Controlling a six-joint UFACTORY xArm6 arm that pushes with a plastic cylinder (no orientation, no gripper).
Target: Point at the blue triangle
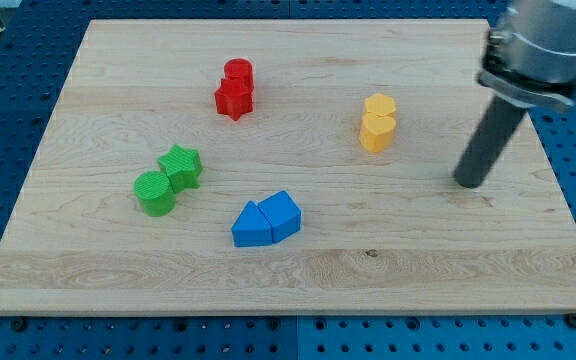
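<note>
The blue triangle [250,226] lies near the board's lower middle, touching a second blue block [282,215] on its right. My tip [469,183] rests on the board at the view's right, far to the right of the blue triangle and a little higher in the view. It touches no block. The nearest blocks to it are the yellow pair, to its upper left.
A red cylinder [238,73] and a red star [233,99] touch at the upper middle. A yellow hexagon [379,107] and a yellow heart-like block [376,132] touch at right of centre. A green star [181,166] and a green cylinder [155,192] touch at left. The wooden board [88,290] lies on a blue pegboard.
</note>
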